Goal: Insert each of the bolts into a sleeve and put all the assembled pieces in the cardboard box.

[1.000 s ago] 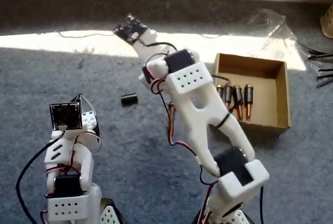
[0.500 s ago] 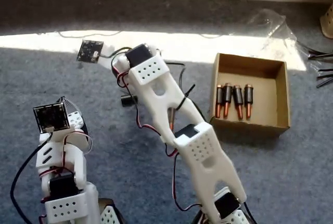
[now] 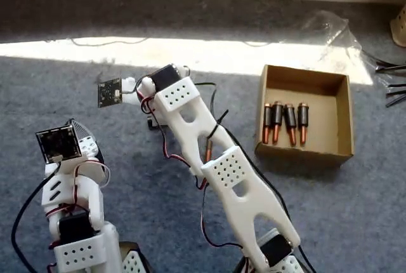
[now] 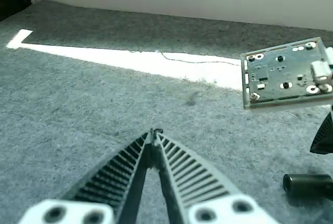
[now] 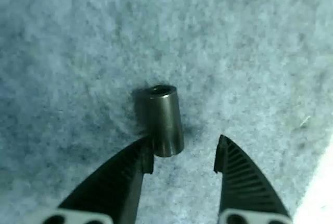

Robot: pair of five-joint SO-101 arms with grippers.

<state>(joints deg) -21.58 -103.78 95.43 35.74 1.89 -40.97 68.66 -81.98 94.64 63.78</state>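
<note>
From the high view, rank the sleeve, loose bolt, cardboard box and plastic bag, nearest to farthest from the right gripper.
1. sleeve, its end between the right gripper's open fingers.
2. loose bolt, lying beneath the right arm.
3. cardboard box, off to the arm's right.
4. plastic bag, beyond the box's far corner.

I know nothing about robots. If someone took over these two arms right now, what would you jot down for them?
Left tool: shut, empty, above the grey carpet.
Right tool: open, low over the dark metal sleeve, which lies on the carpet with its near end between the fingers, not gripped.
Done: four assembled pieces lie side by side in the cardboard box.
Left: grip the sleeve, fit what looks like a loose copper bolt lying under the right arm, then box that piece.
</note>
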